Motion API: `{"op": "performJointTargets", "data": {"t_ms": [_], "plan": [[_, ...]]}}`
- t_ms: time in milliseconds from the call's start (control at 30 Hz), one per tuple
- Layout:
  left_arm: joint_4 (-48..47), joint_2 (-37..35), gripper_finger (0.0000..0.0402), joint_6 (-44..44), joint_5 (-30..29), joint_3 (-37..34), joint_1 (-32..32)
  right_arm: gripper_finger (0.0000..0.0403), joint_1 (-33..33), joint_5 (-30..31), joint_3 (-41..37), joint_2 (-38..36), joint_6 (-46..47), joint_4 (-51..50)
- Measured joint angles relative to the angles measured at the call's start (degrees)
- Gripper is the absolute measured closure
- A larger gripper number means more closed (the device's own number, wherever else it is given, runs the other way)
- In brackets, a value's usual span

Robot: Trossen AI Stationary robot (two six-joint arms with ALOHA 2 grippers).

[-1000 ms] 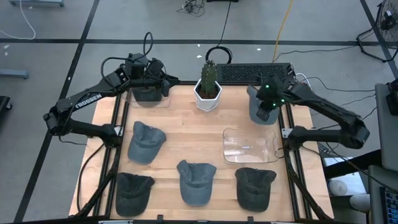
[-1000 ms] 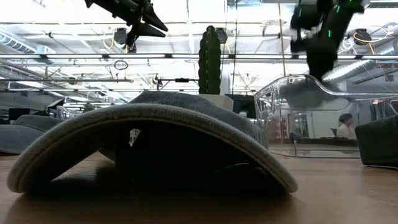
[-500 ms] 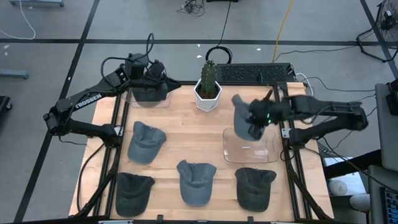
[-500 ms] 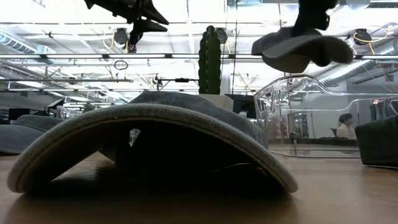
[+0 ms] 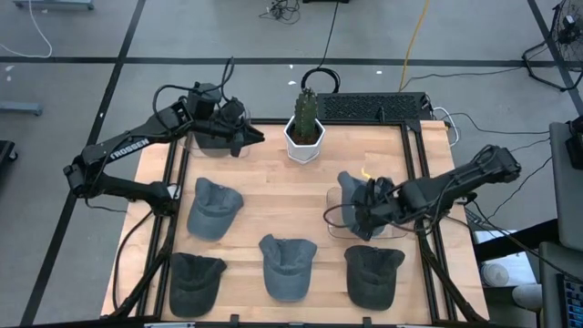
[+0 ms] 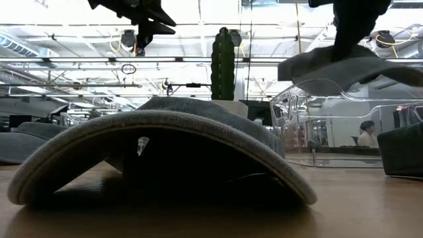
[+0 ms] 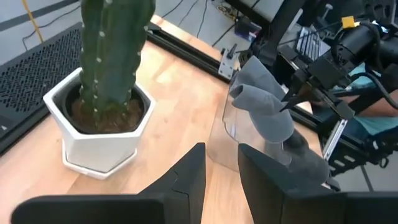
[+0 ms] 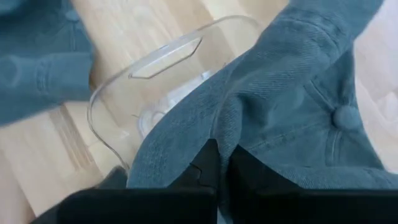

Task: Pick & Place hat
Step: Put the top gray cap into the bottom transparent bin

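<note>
Hat (image 5: pixel 357 194), grey denim, hangs pinched in the right pincer (image 5: pixel 372 202) directly over the clear plastic tray (image 5: pixel 339 224) on the right half of the wooden table (image 5: pixel 273 196); in the right wrist view the two dark fingers (image 8: pixel 208 163) clamp its fabric. The left pincer (image 5: pixel 248 138) hovers near the table's far-left corner, beside the potted cactus (image 5: pixel 305 126), its fingers parted a little and grasping nothing. Five more caps (image 5: pixel 288 264) lie on the table.
</note>
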Motion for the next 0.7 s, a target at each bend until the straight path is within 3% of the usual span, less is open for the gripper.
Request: {"op": "performJointTargets", "data": {"t_ms": [400,700], "plan": [[0.5,0.0,0.0300,-1.3,0.0,0.0,-0.1,0.0401,2.0,1.5,-8.8,0.4,-3.9,3.7],[5.6,0.0,0.0300,-4.2,2.9,0.0,-0.1,0.0357,2.0,0.7,-15.2,0.4,-4.6,11.8]]}}
